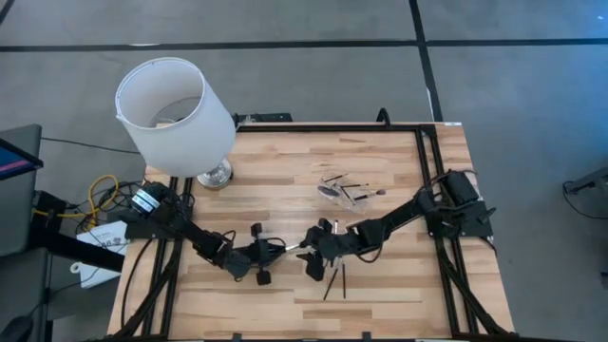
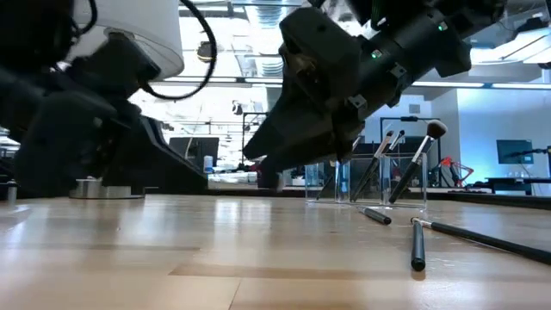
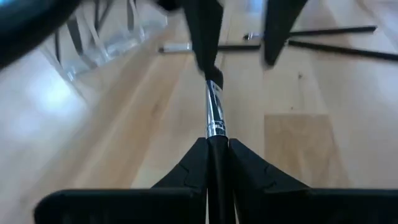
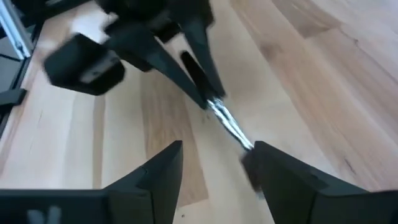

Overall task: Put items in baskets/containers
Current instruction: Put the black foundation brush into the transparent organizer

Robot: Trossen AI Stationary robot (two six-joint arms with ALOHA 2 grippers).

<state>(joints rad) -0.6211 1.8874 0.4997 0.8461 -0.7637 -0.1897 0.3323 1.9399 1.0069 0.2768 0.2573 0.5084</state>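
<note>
A thin black makeup brush [image 1: 293,247] with a silver ferrule [image 3: 214,118] is held over the middle of the table by my left gripper [image 3: 216,146], which is shut on it. My right gripper [image 4: 217,165] is open and faces the left one. Its fingers stand on either side of the brush's bristle end [image 4: 249,163]; whether they touch it, I cannot tell. The clear tray [image 1: 344,190] sits farther back, with several brushes leaning on its wall [image 2: 379,164]. More brushes [image 1: 334,278] lie flat on the table near the right gripper. My left gripper pinches the brush's black handle [image 3: 217,155] between its two fingers, just behind the silver ferrule. The fingers come level from the table's left and lie along the brush. The brush sticks out past the fingertips toward the right gripper, lifted clear of the table.
A big white lampshade [image 1: 176,114] on a metal base [image 1: 215,175] stands at the table's far left corner. Loose brushes [image 2: 417,245] lie on the near right part of the wood. Black frame rails [image 1: 423,171] run along the far and right edges.
</note>
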